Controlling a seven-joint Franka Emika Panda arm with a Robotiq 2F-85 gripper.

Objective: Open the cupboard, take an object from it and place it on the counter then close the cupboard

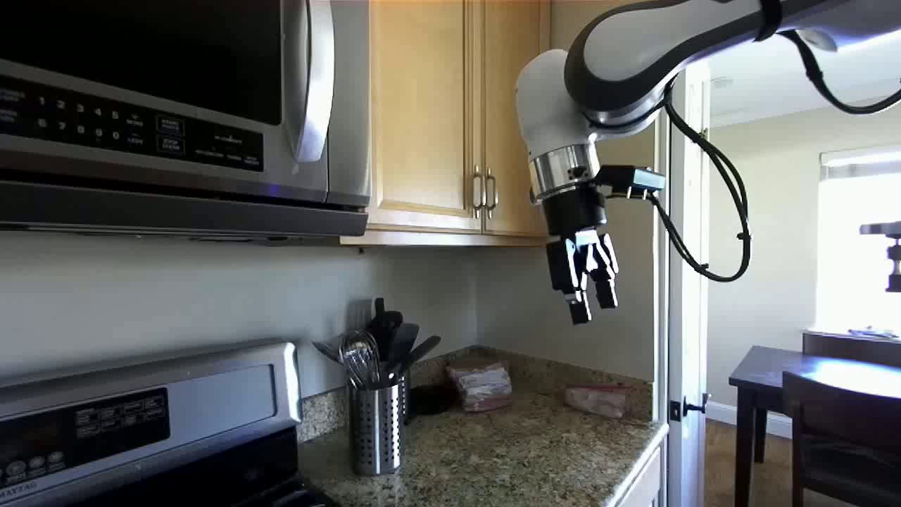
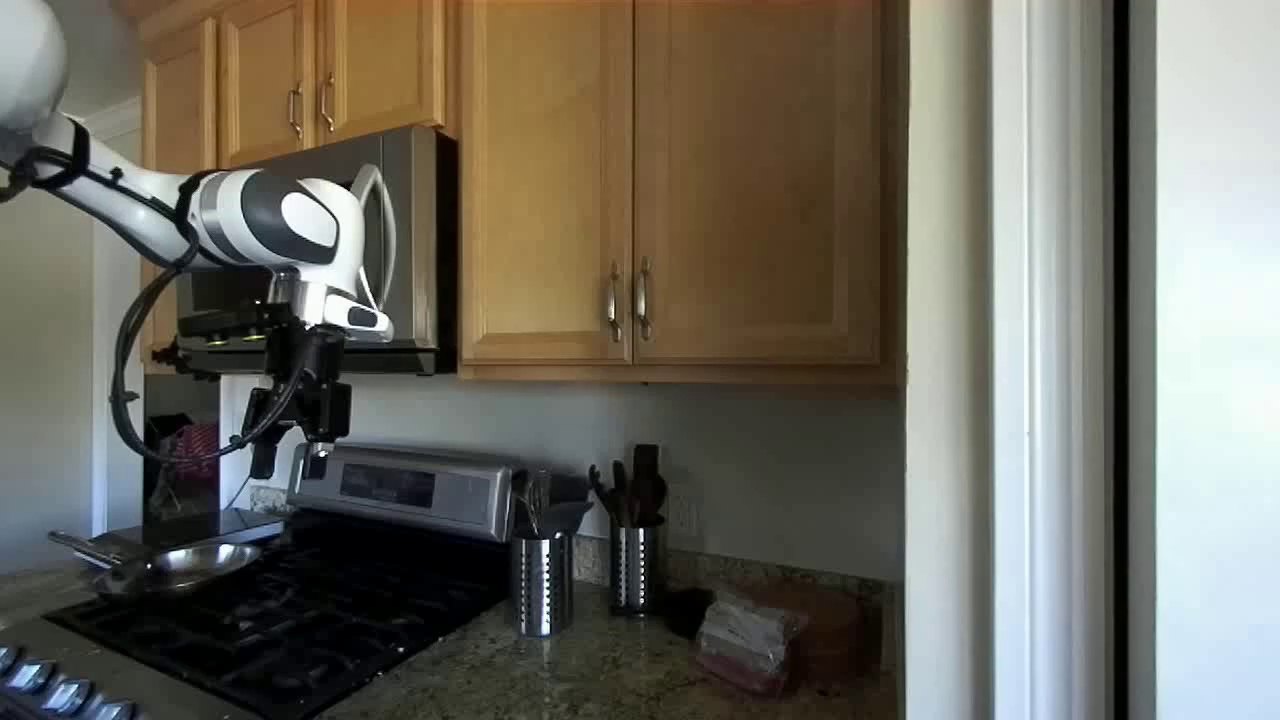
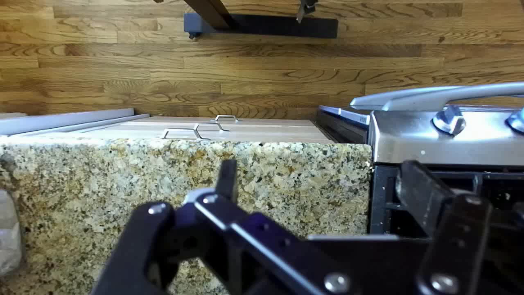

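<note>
In both exterior views the cupboard [image 2: 750, 190] stands closed, upper middle of the frame. The hand [image 1: 593, 304], right of centre in an exterior view, is spread wide and carries nothing. I cannot make out the object, even on the bench [image 1: 521, 451] at lower centre; probably it sits inside and every step remains.

cupboard [image 2: 700, 190] cropped above, microwave [image 2: 410, 225] partly hidden

Utensil holders [image 2: 542, 592], packets [image 1: 482, 387] on counter [image 1: 514, 454] (granite)
</note>
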